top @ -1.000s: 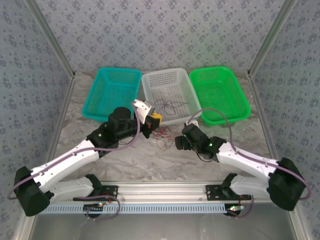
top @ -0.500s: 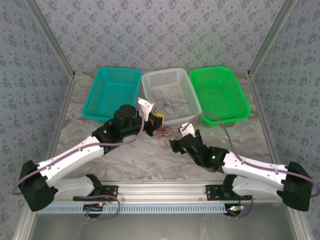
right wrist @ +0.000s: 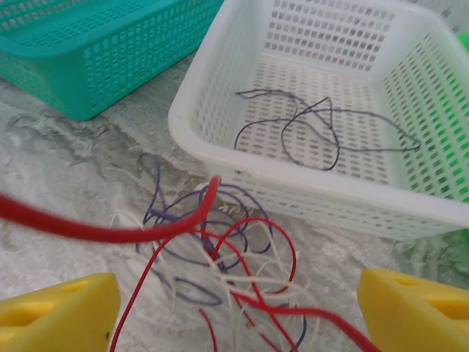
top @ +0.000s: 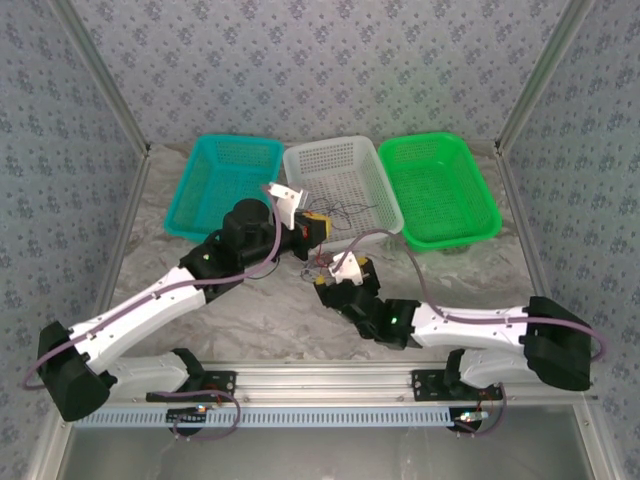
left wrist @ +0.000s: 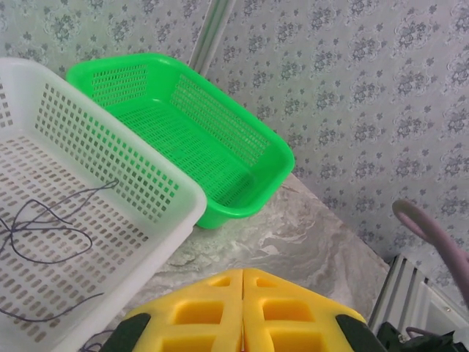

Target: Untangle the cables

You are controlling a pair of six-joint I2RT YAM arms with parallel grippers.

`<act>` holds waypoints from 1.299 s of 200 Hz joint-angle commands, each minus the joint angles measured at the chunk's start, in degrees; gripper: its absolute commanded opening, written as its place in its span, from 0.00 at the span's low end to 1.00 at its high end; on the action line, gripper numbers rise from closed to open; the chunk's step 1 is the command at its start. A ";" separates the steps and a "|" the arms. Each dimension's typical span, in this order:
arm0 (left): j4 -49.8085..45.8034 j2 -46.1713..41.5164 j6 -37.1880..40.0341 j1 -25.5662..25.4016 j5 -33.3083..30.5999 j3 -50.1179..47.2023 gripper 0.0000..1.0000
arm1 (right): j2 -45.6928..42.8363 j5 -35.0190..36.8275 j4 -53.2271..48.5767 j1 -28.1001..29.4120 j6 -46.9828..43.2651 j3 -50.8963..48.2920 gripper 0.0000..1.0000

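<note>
Just before the white basket (right wrist: 308, 183), on the table (right wrist: 66, 183), the cables (right wrist: 234, 253) are lying tangled; one dark wire (right wrist: 308, 114) is resting inside it. I'm holding the right gripper (right wrist: 238, 312) wide over the tangle, the left gripper (left wrist: 243, 312) pinched closed nearby.

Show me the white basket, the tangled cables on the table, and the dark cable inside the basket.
white basket (right wrist: 352, 198), right wrist view, near wall.
tangled cables (right wrist: 220, 253), right wrist view, middle.
dark cable (right wrist: 322, 167), right wrist view, loop.
</note>
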 commanded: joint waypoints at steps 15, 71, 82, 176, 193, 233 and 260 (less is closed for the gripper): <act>1.15 0.62 -3.61 -1.56 1.63 2.37 0.00 | 6.61 9.23 9.92 -0.39 -4.97 5.41 0.90; 5.63 -1.88 -6.23 -5.78 1.76 2.11 0.00 | 16.86 14.88 1.79 -5.89 7.08 13.08 0.88; 5.85 -2.26 -6.13 -5.89 1.68 2.34 0.00 | 17.87 14.04 -0.64 -7.00 10.74 13.46 0.84; 5.31 -10.12 -2.00 -3.96 -0.53 4.17 0.00 | 19.55 2.45 -10.78 -6.95 18.74 7.55 0.57; 4.46 -11.40 -1.04 -3.10 -0.62 5.25 0.00 | 19.23 -1.28 -12.50 -6.31 20.63 5.40 0.54; 2.72 -12.69 1.46 -1.62 -0.52 8.55 0.00 | 18.48 -4.38 -17.37 -3.70 27.25 1.07 0.53; 0.29 -12.58 2.67 -0.32 -0.99 11.46 0.00 | 19.72 -4.50 -19.62 -1.04 31.71 -0.55 0.53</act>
